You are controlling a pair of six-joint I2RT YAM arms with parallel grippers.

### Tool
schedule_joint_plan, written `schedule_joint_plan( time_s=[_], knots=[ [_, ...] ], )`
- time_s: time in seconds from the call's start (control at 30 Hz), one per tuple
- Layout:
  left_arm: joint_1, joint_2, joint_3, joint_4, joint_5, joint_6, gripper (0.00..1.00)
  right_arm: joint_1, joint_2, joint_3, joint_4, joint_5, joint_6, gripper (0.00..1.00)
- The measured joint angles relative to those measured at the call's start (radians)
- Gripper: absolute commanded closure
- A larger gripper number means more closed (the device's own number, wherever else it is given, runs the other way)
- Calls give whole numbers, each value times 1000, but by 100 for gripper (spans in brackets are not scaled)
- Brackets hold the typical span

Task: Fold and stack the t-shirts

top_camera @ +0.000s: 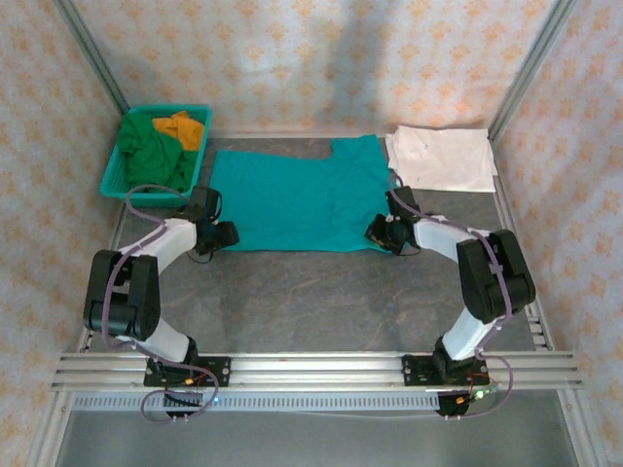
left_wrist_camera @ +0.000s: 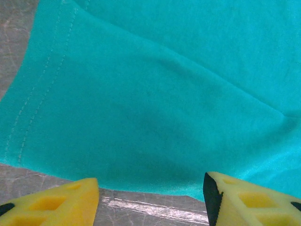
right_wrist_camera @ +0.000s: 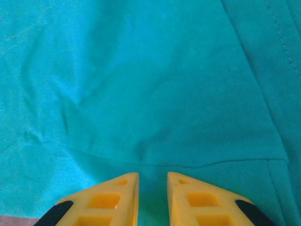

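Presently, 10 o'clock: basket (top_camera: 109, 175) holding green t-shirt (top_camera: 151, 146) and orange t-shirt (top_camera: 183, 126). Desk (top_camera: 311, 302) centre: teal t-shirt (top_camera: 302, 195) flat, left gripper (top_camera: 226, 233) released at its 7 o'clock corner, right gripper (top_camera: 378, 233) at 5 o'clock, grasp indeterminable. 1 o'clock: white t-shirt (top_camera: 443, 158), folded.

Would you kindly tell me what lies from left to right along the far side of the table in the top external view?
basket → teal shirt → white shirt
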Motion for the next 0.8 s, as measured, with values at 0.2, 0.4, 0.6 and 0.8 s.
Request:
schedule_joint_plan(
  time_s=[0.2, 0.4, 0.6, 0.8],
  knots=[
    [0, -18, -73, 10, 32, -5, 39, -36, -43, -141, 158, -13, 82, 79],
    [0, -163, -190, -27, 105, -39, 41, -85, -205, -302, 158, 10, 119, 79],
    [0, -285, -141, -80, 141, -53, 39, -135, -235, -298, 88, 50, 93, 79],
    [58, -204, 20, -94, 135, -27, 38, -136, -176, -226, 72, 63, 63, 79]
  ],
)
